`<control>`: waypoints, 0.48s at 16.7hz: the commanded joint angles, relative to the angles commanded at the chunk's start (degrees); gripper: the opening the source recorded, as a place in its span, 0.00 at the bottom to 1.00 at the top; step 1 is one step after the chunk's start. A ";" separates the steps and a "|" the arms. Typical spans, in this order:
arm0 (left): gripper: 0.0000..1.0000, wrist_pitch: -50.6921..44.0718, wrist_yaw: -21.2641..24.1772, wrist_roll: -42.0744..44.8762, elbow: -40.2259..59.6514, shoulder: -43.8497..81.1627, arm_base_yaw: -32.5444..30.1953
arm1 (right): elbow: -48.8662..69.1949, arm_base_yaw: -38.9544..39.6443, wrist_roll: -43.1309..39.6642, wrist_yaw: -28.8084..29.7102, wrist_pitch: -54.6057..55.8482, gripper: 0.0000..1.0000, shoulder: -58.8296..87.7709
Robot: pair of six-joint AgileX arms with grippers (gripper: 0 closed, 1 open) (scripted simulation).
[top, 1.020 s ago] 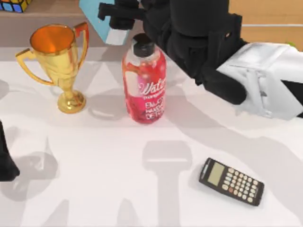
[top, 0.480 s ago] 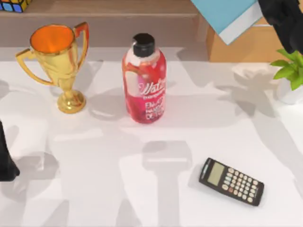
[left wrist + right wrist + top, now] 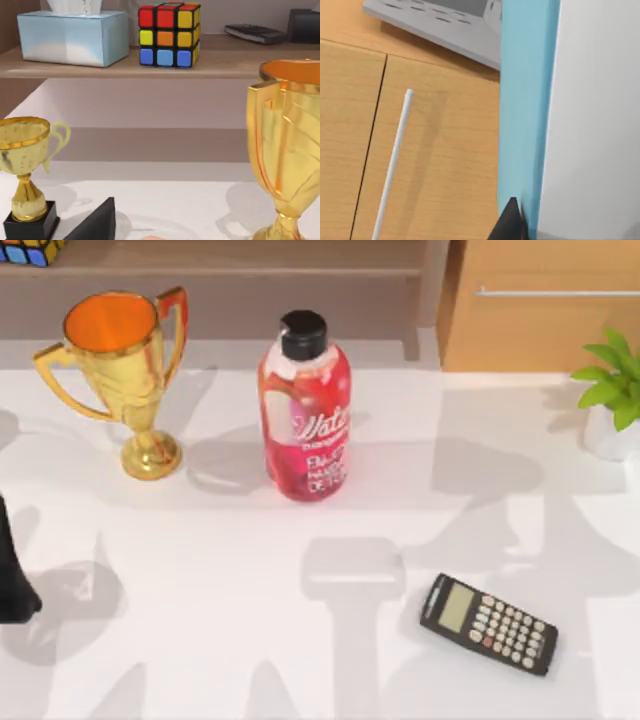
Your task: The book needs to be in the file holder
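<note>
Blue-edged book (image 3: pixel 530 100) against right hand (image 3: pixel 510 220)

Book (image 3: pixel 555 125) cropped by right wrist view edges; grey file holder (image 3: pixel 445 25) partly behind it; plant (image 3: pixel 612 390) cut off.

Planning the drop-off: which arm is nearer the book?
Right. The book sits against the right fingers, in front of the wooden cabinet. The left arm is parked at the table's left edge.

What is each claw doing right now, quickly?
Left gripper: cannot be told.
Right gripper: closed on the white slab-shaped book with a light blue cover.
</note>
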 joint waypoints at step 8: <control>1.00 0.00 0.00 0.00 0.00 0.00 0.00 | 9.37 -16.54 9.06 -12.03 5.58 0.00 20.71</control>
